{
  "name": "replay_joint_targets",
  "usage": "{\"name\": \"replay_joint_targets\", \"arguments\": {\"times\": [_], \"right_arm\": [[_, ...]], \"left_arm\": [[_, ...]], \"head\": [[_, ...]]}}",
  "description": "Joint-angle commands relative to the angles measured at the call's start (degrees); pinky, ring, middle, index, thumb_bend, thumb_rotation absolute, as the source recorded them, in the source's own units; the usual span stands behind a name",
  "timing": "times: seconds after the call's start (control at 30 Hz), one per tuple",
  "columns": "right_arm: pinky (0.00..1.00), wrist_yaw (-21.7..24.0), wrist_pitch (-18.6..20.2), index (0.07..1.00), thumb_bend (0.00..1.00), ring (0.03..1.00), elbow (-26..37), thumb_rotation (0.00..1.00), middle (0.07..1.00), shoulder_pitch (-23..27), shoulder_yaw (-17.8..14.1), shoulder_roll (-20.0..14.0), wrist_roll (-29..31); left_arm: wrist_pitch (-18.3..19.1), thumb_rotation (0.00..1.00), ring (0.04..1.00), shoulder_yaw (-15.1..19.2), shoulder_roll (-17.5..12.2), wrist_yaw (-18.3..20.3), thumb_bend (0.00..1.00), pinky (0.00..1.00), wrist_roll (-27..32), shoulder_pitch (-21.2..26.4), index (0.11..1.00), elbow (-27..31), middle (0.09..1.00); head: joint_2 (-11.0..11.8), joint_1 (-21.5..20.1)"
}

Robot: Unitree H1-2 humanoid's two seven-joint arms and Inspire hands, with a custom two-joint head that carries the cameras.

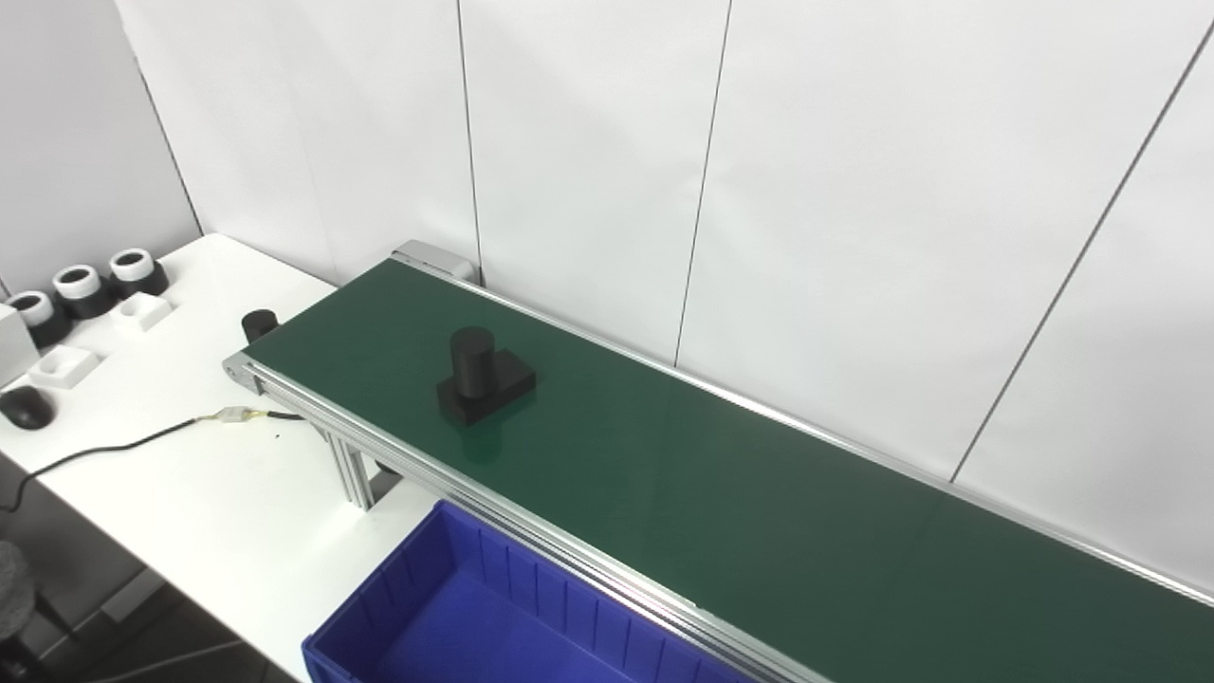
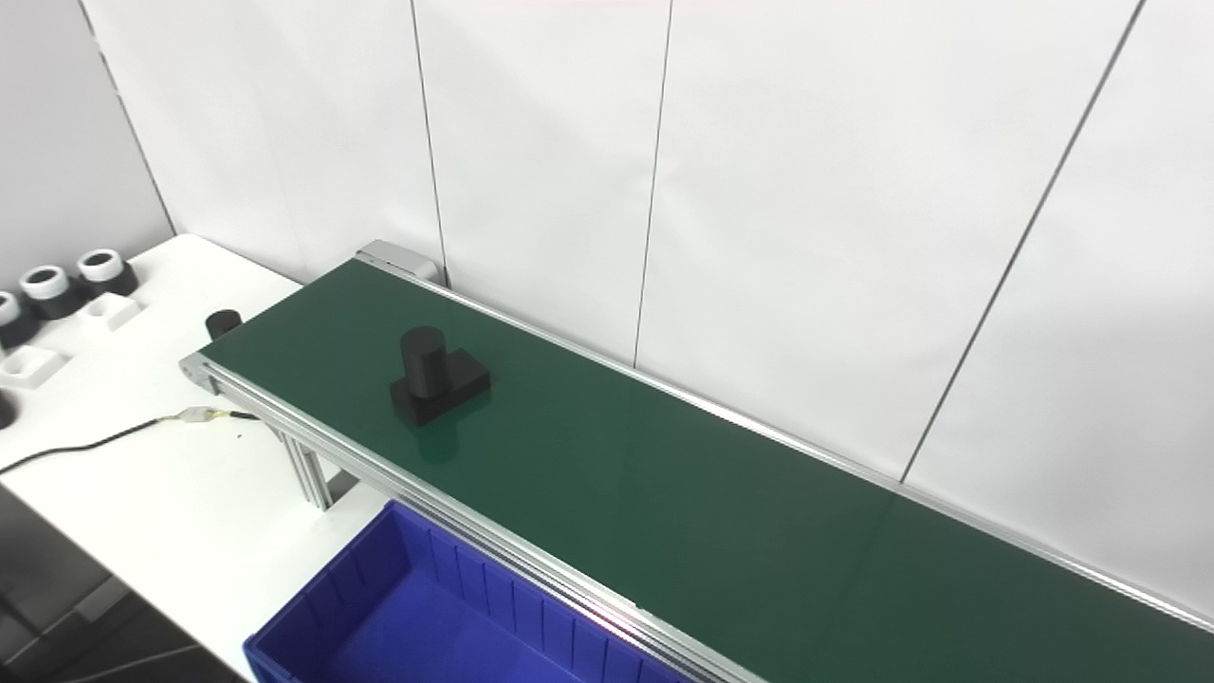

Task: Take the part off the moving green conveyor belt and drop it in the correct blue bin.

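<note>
On the white table [image 1: 190, 474] at far left stand 3 black-and-white rings [image 1: 78, 287] beside 2 white blocks [image 1: 64, 365], with a black cable [image 1: 104, 448] running nearer the front. Rightward, the black part [image 1: 484, 378], an upright cylinder on a flat base, sits on the green conveyor belt [image 1: 759, 493] near its left end. Below the belt's rail lies a blue bin [image 1: 493, 617]. Neither hand is visible, so their state cannot be told.

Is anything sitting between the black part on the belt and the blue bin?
Nothing on the belt itself. Only the conveyor's near aluminium side rail lies between the black part and the blue bin.
</note>
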State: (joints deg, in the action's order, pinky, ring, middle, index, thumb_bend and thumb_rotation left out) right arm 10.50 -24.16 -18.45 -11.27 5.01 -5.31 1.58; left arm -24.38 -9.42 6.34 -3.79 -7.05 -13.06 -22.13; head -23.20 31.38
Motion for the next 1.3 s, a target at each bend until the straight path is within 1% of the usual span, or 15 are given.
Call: {"name": "replay_joint_targets", "arguments": {"times": [0.0,0.13,0.2,0.4,0.6,0.8,1.0,1.03,1.07,1.27], "right_arm": [[0.84,0.1,-2.76,0.932,0.56,0.885,1.23,0.0,0.94,0.32,-0.27,0.59,0.09],[0.81,0.11,-2.76,0.926,0.55,0.879,1.32,0.0,0.936,0.24,-0.26,0.64,-0.12],[0.79,0.08,-2.76,0.914,0.58,0.864,1.31,0.0,0.926,0.19,-0.34,0.7,-0.14],[0.77,0.06,-2.76,0.897,0.58,0.851,1.32,0.0,0.911,0.0,-0.52,0.83,-0.13],[0.75,0.22,-2.76,0.895,0.57,0.837,1.16,0.0,0.898,0.01,-0.72,0.89,0.15],[0.72,0.64,-2.76,0.903,0.54,0.823,0.69,0.0,0.889,0.1,-1.11,1.27,0.75],[0.69,-0.67,-2.76,0.899,0.54,0.796,0.57,0.0,0.872,0.02,-1.06,1.34,-0.75],[0.67,-1.02,-2.76,0.893,0.55,0.781,0.57,0.0,0.86,0.02,-1.02,1.34,-1.07],[0.67,-1.2,-2.76,0.892,0.55,0.778,0.52,0.0,0.857,0.08,-0.94,1.37,-1.24],[0.66,-1.42,-2.76,0.885,0.54,0.768,0.38,0.0,0.856,0.26,-0.6,1.45,-1.22]], "left_arm": [[-2.48,0.0,0.669,-1.31,1.35,-0.54,0.82,0.68,0.3,0.42,0.673,1.05,0.64],[-2.47,0.0,0.668,-1.31,1.36,-0.48,0.82,0.67,0.49,0.2,0.669,1.04,0.646],[-2.45,0.0,0.659,-1.24,1.46,-0.21,0.82,0.68,0.88,-0.01,0.67,1.25,0.653],[-2.48,0.0,0.649,-1.48,1.34,-0.25,0.82,0.67,1.18,-0.13,0.67,1.34,0.656],[-2.47,0.0,0.648,-1.69,1.09,-0.38,0.83,0.67,1.07,-0.03,0.667,1.3,0.65],[-2.46,0.0,0.655,-1.64,1.0,-0.47,0.83,0.67,1.0,0.06,0.667,1.2,0.647],[-2.48,0.0,0.649,-1.69,0.85,-0.12,0.82,0.67,1.34,0.19,0.666,0.95,0.65],[-2.48,0.0,0.651,-1.7,0.83,-0.07,0.83,0.67,1.39,0.22,0.665,0.92,0.649],[-2.48,0.0,0.651,-1.64,0.79,-0.1,0.83,0.67,1.42,0.29,0.665,0.85,0.649],[-2.46,0.0,0.647,-1.47,0.68,-0.07,0.83,0.68,1.56,0.35,0.663,1.13,0.644]], "head": [[0.26,-0.74],[0.03,-1.34],[-0.17,-1.54],[-0.47,-1.65],[-0.62,-1.18],[-0.68,-2.23],[-0.31,-2.85],[-0.31,-2.85],[-0.2,-3.78],[-0.53,-4.71]]}}
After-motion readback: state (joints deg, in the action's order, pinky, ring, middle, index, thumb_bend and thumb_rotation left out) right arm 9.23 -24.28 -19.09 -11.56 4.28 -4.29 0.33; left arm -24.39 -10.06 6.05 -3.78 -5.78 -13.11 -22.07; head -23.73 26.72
